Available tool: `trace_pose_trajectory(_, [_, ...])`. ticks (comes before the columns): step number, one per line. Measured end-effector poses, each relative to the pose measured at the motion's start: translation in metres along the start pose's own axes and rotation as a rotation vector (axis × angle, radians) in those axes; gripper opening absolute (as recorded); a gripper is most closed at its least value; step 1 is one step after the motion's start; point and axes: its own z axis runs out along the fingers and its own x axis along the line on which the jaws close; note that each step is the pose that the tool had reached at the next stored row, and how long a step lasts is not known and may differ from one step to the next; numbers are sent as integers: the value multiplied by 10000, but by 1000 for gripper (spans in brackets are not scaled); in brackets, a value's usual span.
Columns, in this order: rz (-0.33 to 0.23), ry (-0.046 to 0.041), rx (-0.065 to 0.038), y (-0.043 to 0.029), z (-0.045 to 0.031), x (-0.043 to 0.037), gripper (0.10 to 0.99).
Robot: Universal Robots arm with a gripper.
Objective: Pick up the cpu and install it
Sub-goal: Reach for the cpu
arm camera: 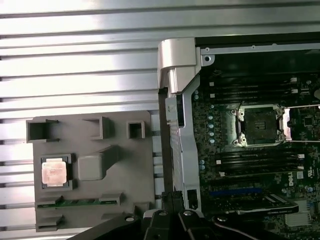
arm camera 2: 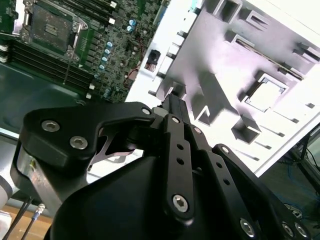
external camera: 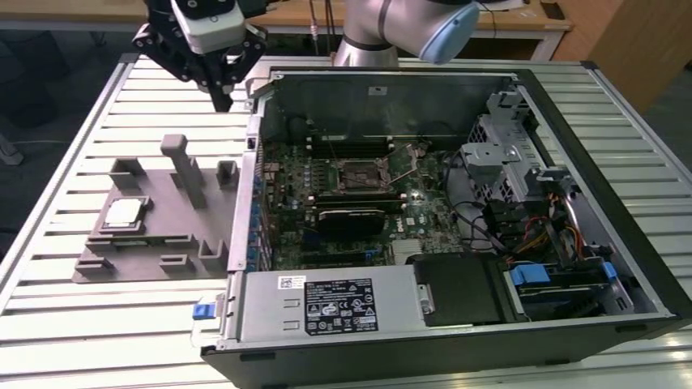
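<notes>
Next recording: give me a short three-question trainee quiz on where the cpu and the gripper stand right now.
1. Fill in: the cpu lies on the grey ___ outside the computer case.
2. True or false: the socket already holds the cpu.
3. The gripper holds: A the cpu, B nothing, C a cable.
Key: 1 plate; 2 false, socket empty; 3 B.

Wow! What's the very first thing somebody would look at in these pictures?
Most likely the big open computer case on the slatted table, with its green motherboard and empty square socket laid bare. Next comes the black gripper, hanging above the table by the case's far corner on the exterior view's left. On the grey plate beside the case lies the small silvery cpu.
</notes>
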Motion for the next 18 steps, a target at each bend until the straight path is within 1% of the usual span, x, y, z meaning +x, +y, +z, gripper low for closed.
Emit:
trace_pose_trajectory(8, [1,-1,-1,-12,51,133,106])
trace_pose_trajectory(18, [1,0,-1,-31,136,329,106])
